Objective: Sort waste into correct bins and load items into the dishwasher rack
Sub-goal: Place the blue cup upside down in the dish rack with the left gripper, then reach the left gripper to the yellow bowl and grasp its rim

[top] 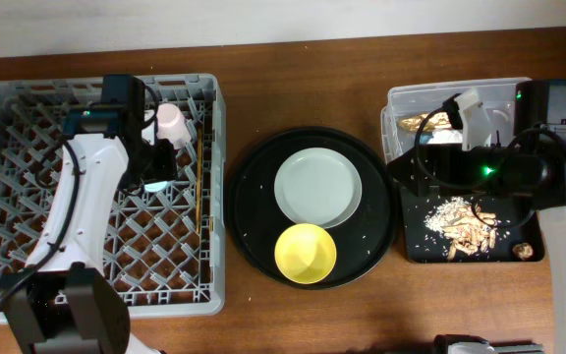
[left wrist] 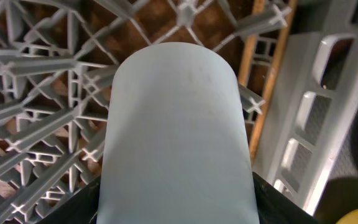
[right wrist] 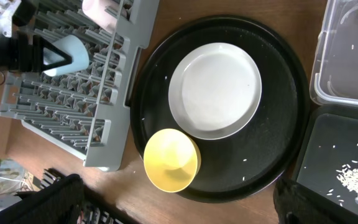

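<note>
My left gripper (top: 155,167) is shut on the small blue cup (left wrist: 176,137) and holds it just over the lattice floor of the grey dishwasher rack (top: 28,118). The blue cup also shows in the right wrist view (right wrist: 67,55). The pink cup (top: 170,122) sits in the rack beside it, and the chopsticks (top: 199,182) lie along the rack's right wall. The pale plate (top: 317,187) and yellow bowl (top: 306,253) sit on the round black tray (top: 254,197). My right gripper (right wrist: 173,205) is open and empty, above the tray's right edge. Food scraps (top: 465,221) lie in the black bin (top: 416,246); the gold wrapper (top: 425,122) is in the clear tub (top: 401,98).
The right arm (top: 499,167) stretches across the clear tub and the black bin. Bare wood lies between the rack and the round tray, and along the table's front edge.
</note>
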{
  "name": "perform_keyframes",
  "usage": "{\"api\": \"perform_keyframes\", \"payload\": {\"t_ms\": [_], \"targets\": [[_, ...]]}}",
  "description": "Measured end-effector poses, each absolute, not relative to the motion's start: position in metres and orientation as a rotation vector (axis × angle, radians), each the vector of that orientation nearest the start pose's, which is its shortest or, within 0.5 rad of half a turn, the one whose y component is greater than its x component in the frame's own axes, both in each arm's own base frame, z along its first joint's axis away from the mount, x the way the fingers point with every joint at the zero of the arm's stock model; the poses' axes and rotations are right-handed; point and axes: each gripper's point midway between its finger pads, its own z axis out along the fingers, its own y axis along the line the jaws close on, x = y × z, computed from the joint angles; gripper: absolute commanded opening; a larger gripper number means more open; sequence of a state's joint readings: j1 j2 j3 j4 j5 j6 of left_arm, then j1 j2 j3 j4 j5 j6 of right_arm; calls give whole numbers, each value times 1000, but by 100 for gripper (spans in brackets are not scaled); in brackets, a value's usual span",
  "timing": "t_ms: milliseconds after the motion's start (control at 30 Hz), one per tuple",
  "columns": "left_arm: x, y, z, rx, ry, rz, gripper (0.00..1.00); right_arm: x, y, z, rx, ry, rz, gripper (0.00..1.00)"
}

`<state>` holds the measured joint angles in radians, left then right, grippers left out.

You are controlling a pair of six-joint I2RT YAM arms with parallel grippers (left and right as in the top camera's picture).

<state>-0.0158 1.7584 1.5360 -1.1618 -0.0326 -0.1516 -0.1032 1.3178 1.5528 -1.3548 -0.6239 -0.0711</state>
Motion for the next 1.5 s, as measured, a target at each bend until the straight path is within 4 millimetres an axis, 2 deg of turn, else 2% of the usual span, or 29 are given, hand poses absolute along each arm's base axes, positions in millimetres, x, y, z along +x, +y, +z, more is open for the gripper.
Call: {"api": "perform_keyframes", "payload": {"t_ms": [67, 100, 333, 533, 667, 733, 800, 867, 900, 967, 1000, 1033, 1100, 1133, 1167, 1200, 1267, 1400, 1500], "targets": [[368, 5, 136, -240, 2937, 29, 86, 280, 72, 292, -147, 2544, 766, 98], [368, 7, 136, -248, 2936, 33, 99, 280, 72, 292, -147, 2544, 766, 98], [369, 5, 136, -256, 2935, 15, 99, 280, 72, 292, -147, 2544, 766, 100], [368, -26, 138, -230, 2942, -257, 99, 281, 61, 286, -124, 2578, 674, 99], [361, -44, 144, -218, 2952, -409, 89, 281, 58, 284, -117, 2587, 645, 99], [359, -51, 164, -179, 2893, -431, 75, 282, 57, 283, -116, 2589, 639, 99], [350, -72, 204, -66, 2777, -452, 70, 281, 57, 283, -115, 2590, 635, 99], [319, -105, 247, 87, 2680, -499, 63, 282, 57, 283, -115, 2590, 635, 99], [293, -130, 266, 194, 2644, -543, 63, 282, 57, 283, -115, 2590, 635, 99], [271, -156, 273, 300, 2633, -575, 63, 282, 57, 283, -115, 2589, 634, 99], [254, -186, 270, 414, 2646, -605, 63, 281, 57, 283, -115, 2590, 635, 99], [247, -200, 265, 459, 2662, -596, 63, 281, 57, 283, -114, 2592, 635, 98], [223, -242, 236, 587, 2722, -555, 60, 282, 57, 283, -114, 2590, 635, 99], [213, -257, 222, 642, 2742, -527, 56, 281, 57, 283, -114, 2591, 635, 99], [204, -267, 209, 683, 2767, -495, 43, 281, 57, 283, -114, 2591, 635, 99], [193, -278, 190, 730, 2808, -442, 42, 281, 57, 283, -114, 2591, 635, 99], [181, -293, 155, 792, 2873, -335, 42, 281, 57, 283, -115, 2591, 635, 99], [165, -315, 99, 904, 2952, -189, 42, 281, 57, 283, -114, 2591, 635, 99], [162, -319, 71, 941, 2979, -99, 42, 281, 57, 283, -115, 2591, 635, 99]]}}
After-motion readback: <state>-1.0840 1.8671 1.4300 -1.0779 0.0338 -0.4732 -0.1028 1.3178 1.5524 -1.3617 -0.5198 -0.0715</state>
